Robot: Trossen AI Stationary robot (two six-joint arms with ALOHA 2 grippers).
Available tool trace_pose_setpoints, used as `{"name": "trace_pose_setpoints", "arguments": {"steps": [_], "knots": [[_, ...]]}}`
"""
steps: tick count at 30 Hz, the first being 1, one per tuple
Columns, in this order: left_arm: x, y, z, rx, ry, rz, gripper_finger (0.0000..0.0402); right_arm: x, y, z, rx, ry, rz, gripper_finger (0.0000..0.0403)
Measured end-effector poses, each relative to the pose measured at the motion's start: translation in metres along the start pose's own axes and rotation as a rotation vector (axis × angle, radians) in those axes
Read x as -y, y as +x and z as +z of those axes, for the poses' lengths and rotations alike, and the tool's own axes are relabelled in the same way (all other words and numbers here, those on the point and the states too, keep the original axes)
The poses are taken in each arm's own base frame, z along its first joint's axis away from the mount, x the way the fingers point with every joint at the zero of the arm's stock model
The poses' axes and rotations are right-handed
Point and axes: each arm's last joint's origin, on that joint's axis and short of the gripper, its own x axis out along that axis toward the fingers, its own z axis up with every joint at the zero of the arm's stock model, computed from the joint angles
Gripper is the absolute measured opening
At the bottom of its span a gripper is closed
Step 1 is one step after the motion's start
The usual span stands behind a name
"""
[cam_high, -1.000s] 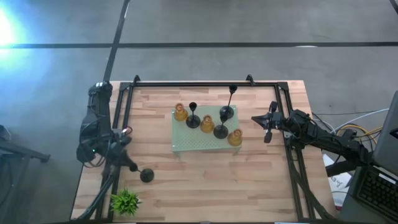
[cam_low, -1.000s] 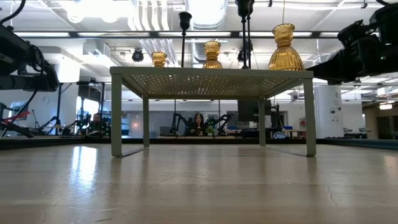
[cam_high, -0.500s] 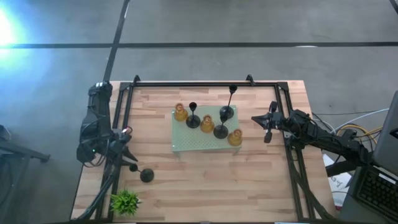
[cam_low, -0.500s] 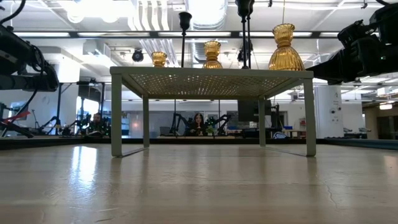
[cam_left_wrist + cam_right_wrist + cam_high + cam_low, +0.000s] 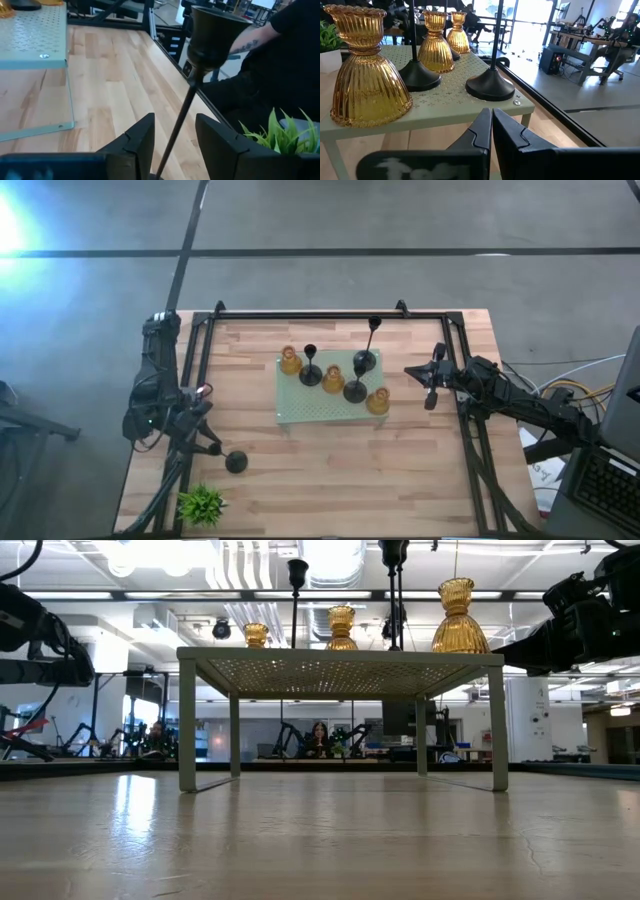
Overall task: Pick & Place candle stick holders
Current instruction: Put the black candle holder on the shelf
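Note:
A black candle stick holder [image 5: 236,462] has its round base on the wood near the table's left front. Its thin stem [image 5: 176,125] rises between the fingers of my open left gripper [image 5: 175,122] up to the cup top [image 5: 216,34], and neither finger touches it. My left gripper [image 5: 207,442] reaches in level from the table's left. Three amber holders [image 5: 333,378] and three black ones [image 5: 355,391] stand on the pale green raised mat [image 5: 300,412]. My right gripper [image 5: 432,385] hangs shut, right of the mat [image 5: 445,107].
A small green plant [image 5: 201,504] sits at the near left corner, close to the lone black holder. Black frame rails [image 5: 300,314] run round the table. A person in black [image 5: 285,65] stands off the near edge. Bare wood lies in front of the mat.
My left gripper has opened around the black holder's stem. The holder has kept its place on the wood.

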Motion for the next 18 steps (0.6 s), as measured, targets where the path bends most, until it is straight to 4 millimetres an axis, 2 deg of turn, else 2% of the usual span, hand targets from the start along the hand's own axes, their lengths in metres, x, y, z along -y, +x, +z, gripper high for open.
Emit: {"name": "trace_pose_setpoints", "arguments": {"steps": [11, 18], "knots": [[-0.0001, 0.0020, -0.0016, 0.024, 0.002, 0.021, 0.0147, 0.0000, 0.0000, 0.0000, 0.000, 0.000, 0.000, 0.0009], [0.0058, 0.0052, -0.0016, 0.051, 0.041, -0.031, 0.0147, 0.0000, 0.0000, 0.0000, 0.000, 0.000, 0.000, 0.0008]]}}
